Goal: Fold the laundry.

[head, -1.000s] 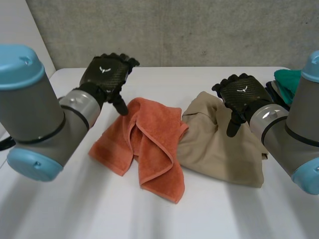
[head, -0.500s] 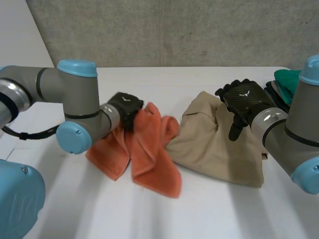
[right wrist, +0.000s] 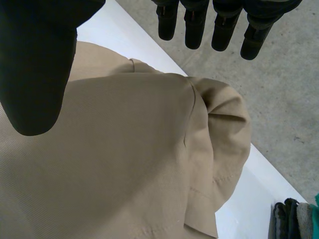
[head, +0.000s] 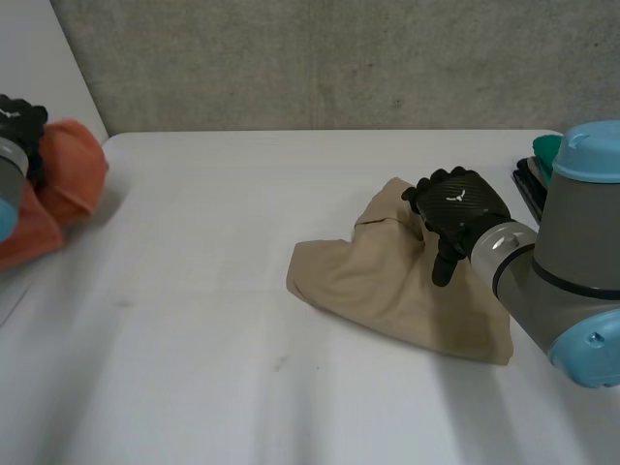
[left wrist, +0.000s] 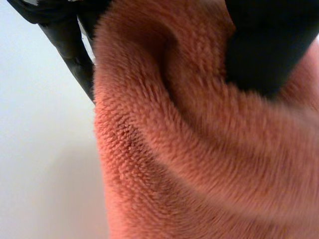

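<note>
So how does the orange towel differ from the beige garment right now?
The orange towel is bunched up in the left hand at the left edge of the table; the beige garment lies spread out on it. The left hand grips the towel, while the right hand is open over the garment. The towel looks fluffy, the garment smooth. Neither is folded.

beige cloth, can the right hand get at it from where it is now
Probably yes: the right hand hovers open right over the beige cloth, and nothing lies between them.
</note>
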Robot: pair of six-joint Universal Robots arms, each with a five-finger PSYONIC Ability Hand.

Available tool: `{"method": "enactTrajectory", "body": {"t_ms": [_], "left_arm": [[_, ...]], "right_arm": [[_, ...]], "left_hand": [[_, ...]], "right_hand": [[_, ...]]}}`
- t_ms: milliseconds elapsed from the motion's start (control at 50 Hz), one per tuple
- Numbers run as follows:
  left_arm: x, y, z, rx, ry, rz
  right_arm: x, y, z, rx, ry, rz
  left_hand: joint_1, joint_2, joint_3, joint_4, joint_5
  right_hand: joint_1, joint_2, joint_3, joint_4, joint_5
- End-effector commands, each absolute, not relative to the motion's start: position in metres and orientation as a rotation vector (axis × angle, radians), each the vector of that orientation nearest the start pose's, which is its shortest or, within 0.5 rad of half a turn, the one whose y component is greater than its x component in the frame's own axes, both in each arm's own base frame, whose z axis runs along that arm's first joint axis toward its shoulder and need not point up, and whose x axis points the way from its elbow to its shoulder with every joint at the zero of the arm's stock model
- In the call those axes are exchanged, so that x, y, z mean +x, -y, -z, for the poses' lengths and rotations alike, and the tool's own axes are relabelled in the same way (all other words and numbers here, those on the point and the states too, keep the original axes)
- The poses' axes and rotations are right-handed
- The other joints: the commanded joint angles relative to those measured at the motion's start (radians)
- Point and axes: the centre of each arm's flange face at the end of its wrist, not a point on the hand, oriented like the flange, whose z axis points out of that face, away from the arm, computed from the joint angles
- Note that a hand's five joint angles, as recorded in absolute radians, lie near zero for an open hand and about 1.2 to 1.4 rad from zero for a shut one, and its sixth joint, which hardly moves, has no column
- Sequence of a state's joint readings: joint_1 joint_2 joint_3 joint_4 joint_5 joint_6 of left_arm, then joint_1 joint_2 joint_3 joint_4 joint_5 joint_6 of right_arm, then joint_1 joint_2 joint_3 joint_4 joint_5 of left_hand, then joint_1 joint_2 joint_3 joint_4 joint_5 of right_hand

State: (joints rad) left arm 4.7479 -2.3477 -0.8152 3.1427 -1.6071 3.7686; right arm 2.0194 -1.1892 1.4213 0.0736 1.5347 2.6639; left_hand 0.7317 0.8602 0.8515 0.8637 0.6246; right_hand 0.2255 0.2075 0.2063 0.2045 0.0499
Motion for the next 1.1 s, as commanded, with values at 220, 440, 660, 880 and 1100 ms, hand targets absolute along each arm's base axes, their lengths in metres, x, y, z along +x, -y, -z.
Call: {"method": "enactTrajectory", "body": {"t_ms": [220,440,660,880,1100], "left_arm": [[-0.246,0.363,-0.245,0.908,-2.248,1.980],[-0.361,0.253,-0.198,1.225,-2.693,1.895],[-0.405,0.242,-0.157,1.111,-2.634,1.873],[-0.399,0.240,-0.184,1.182,-2.510,1.896],[-0.351,0.200,-0.299,1.028,-2.435,2.248]], "right_arm": [[0.257,0.263,-0.261,-1.227,-2.235,1.884],[0.243,0.303,-0.241,-1.605,-2.210,1.851],[0.251,0.345,-0.196,-1.790,-2.076,1.861],[0.244,0.352,-0.206,-1.156,-2.223,1.856],[0.250,0.353,-0.305,-0.938,-1.799,2.121]], "left_hand": [[-0.557,-0.686,-0.677,-0.689,-0.625],[-0.557,-0.686,-0.677,-0.689,-0.625],[-0.557,-0.686,-0.677,-0.689,-0.625],[0.665,0.536,0.545,0.533,0.597],[0.665,0.536,0.545,0.533,0.597]], "right_hand": [[-0.051,-0.033,-0.032,-0.030,-0.050],[-0.051,-0.033,-0.032,-0.030,-0.050],[-0.051,-0.033,-0.032,-0.030,-0.050],[1.171,1.189,1.190,1.192,1.172],[1.171,1.189,1.190,1.192,1.172]]}}
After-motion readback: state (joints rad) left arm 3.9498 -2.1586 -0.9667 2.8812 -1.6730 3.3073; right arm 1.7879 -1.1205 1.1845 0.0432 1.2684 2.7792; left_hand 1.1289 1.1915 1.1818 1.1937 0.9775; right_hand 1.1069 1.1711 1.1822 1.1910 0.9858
